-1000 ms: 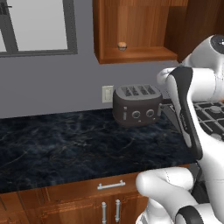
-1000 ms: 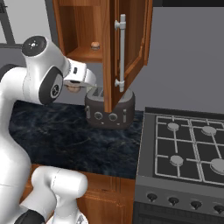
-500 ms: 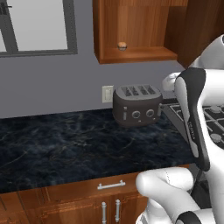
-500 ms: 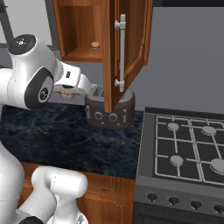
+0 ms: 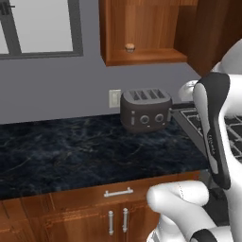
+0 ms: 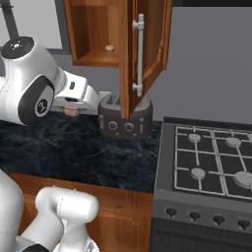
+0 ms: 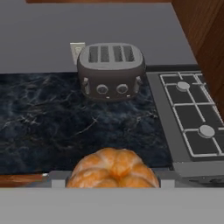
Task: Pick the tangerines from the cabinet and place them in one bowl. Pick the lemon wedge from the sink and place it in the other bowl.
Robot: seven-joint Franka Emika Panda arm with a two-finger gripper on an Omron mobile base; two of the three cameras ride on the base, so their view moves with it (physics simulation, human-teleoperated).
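The jaws hold 1 tangerine (image 7: 113,169) tight so it can ride to a bowl. A small bun-like item sits in the cabinet (image 5: 142,28).

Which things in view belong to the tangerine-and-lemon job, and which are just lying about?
Part of the job:
- tangerine held in the gripper

Just lying about:
- small bun-like item on the cabinet shelf
- toaster
- stove
- wall outlet
- counter

Orange tangerine (image 7: 113,169), dark grey toaster (image 7: 111,70), black counter (image 5: 71,151) (white-veined).
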